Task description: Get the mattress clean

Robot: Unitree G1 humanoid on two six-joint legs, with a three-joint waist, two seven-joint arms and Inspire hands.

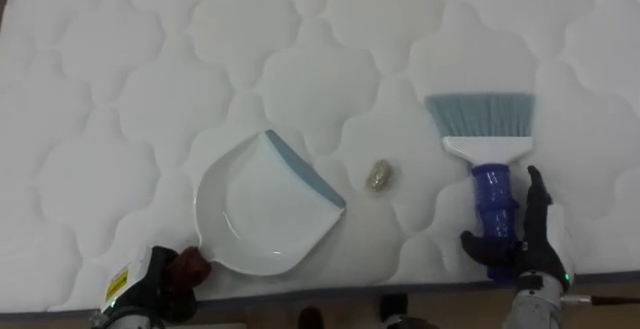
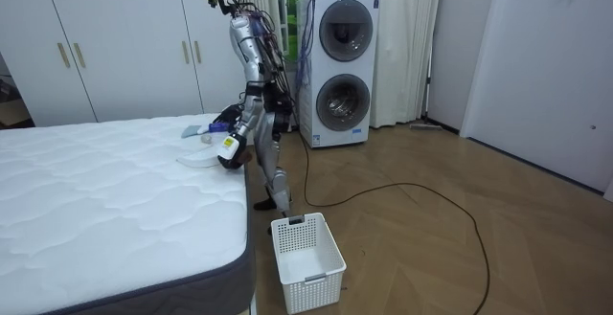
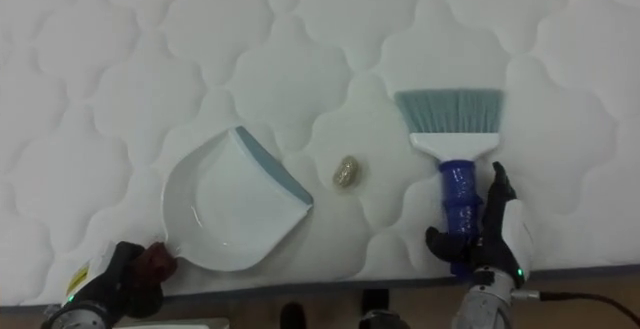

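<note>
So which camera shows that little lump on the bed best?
Either eye view: the lump lies plainly on the mattress between the dustpan and the brush. In the room view it is too small to tell.

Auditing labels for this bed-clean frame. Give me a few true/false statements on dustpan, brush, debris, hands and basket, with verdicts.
1. The small beige lump lies on the white quilted mattress between the white plastic dustpan with a grey-blue lip and the blue-handled hand brush with pale blue bristles. True.
2. The lump is inside the dustpan. False: it lies on the mattress just outside the lip.
3. The right hand grips the brush's handle. True.
4. The bristles touch the lump. False: they are apart, and the bristles point away from the robot.
5. The left hand is empty. False: it holds the dustpan's handle.
6. The white slatted plastic basket stands on the wooden floor by the bed's corner. True.
</note>
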